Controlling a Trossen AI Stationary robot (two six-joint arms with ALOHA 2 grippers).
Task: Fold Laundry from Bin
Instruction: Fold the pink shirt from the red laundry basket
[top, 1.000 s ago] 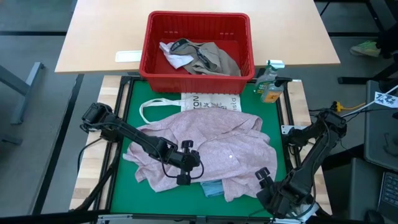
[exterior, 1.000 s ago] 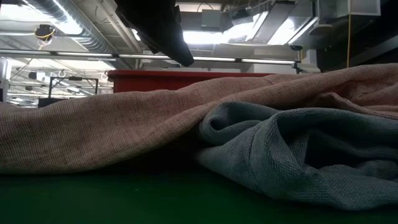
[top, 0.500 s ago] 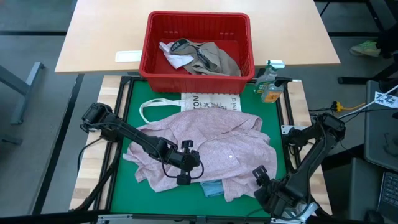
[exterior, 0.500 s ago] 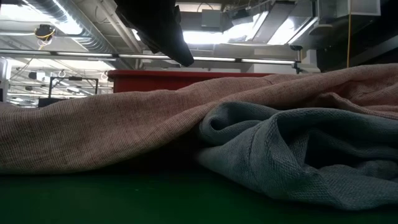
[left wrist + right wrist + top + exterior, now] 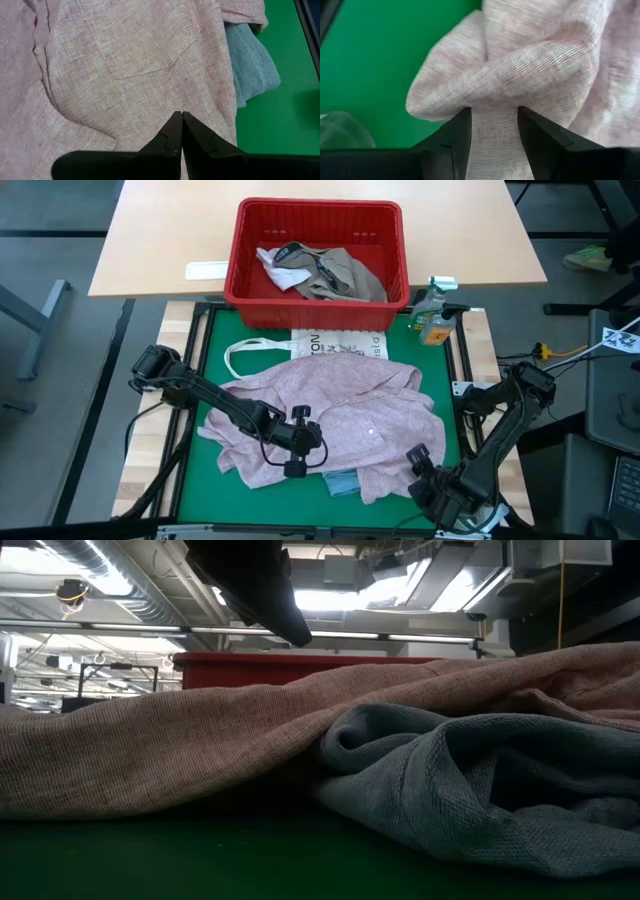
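A pale pink shirt (image 5: 330, 420) lies spread and rumpled on the green mat (image 5: 215, 360), with a light blue cloth (image 5: 343, 482) tucked under its near edge. My left gripper (image 5: 181, 115) is shut over the shirt, just near of its chest pocket (image 5: 145, 55). My right gripper (image 5: 495, 114) is open at the shirt's near right corner, pointing down, one finger on each side of a bunched fold (image 5: 495, 85). The red bin (image 5: 318, 250) stands beyond the mat, with khaki-grey and white laundry (image 5: 325, 270) inside. My left gripper's shut fingertips (image 5: 175, 122) stand clear above the shirt's surface; they do not touch it. My right gripper's fingers (image 5: 462, 127) straddle a strip of the pink cloth (image 5: 495, 135) from above; I cannot tell whether they press on it.
A white printed tote bag (image 5: 335, 343) lies flat under the shirt's far edge. A spray bottle (image 5: 432, 315) stands at the mat's far right corner. Black frame rails (image 5: 455, 370) border the mat. Bare green mat shows along the left side and the near right.
My right gripper has sunk a little toward the shirt's near right corner and turned slightly; its fingers have stayed apart. The shirt and the blue cloth lie as before.
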